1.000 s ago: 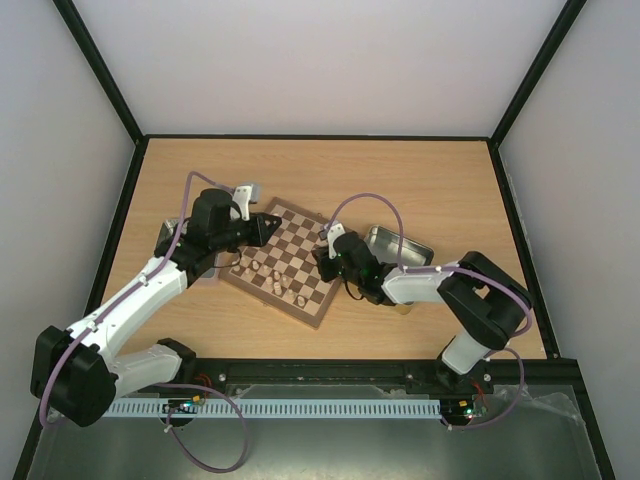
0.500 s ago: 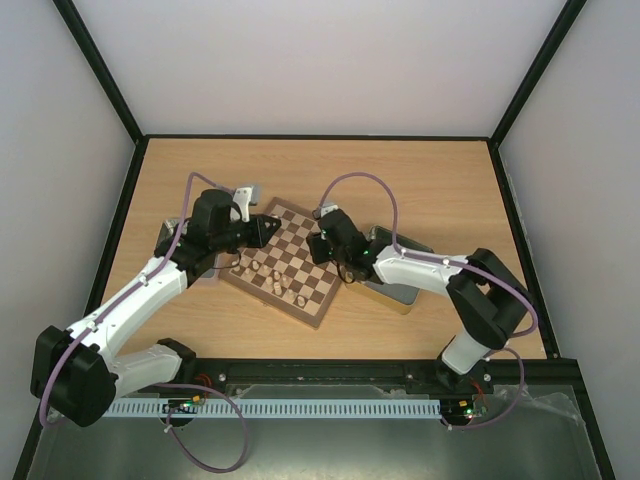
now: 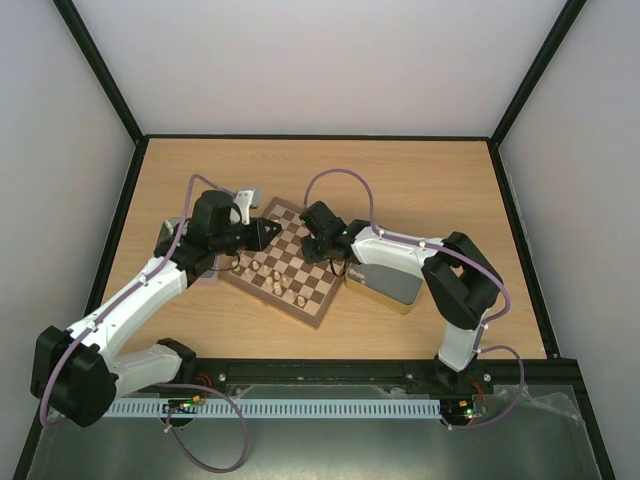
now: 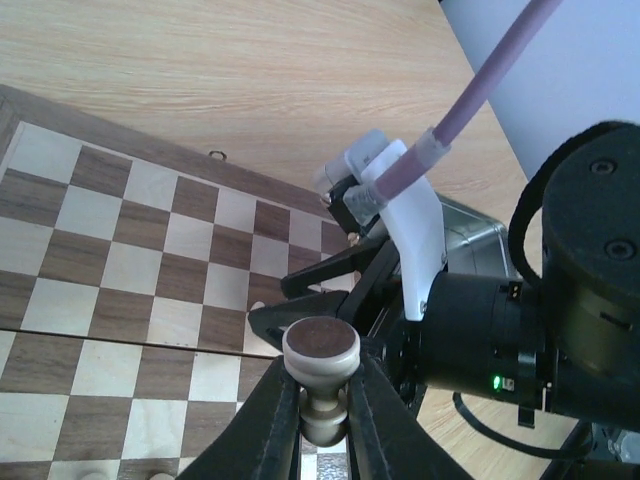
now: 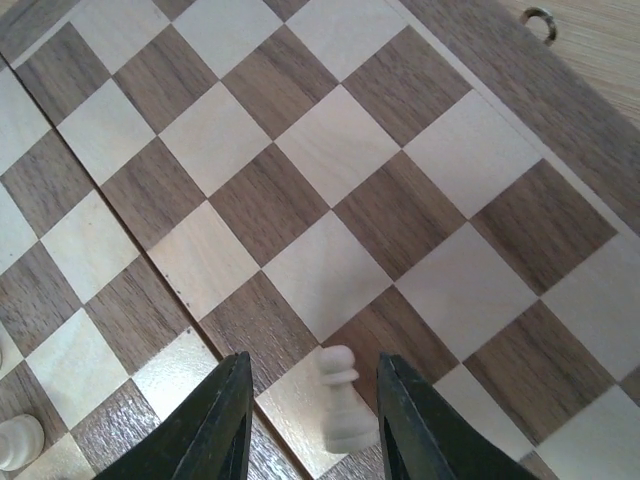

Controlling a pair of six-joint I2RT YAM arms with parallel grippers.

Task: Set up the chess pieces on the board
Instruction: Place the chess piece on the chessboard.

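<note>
The top view looks down from high behind the near edge, taking in the whole bench [image 3: 420, 180] with the board [image 3: 290, 258] near its middle. The left wrist view sits low and close over the board, facing across it to the right arm [image 4: 520, 330] (which fills the lower right). The right wrist view looks steeply down, nearer still, on the same squares.

A pale wooden table [image 3: 420, 180] forms the floor of a grey-walled enclosure with black edges; a gold tin [image 3: 372, 292] sits right of centre; a silver tray [image 3: 167, 233] shows at the left, mostly hidden.
</note>
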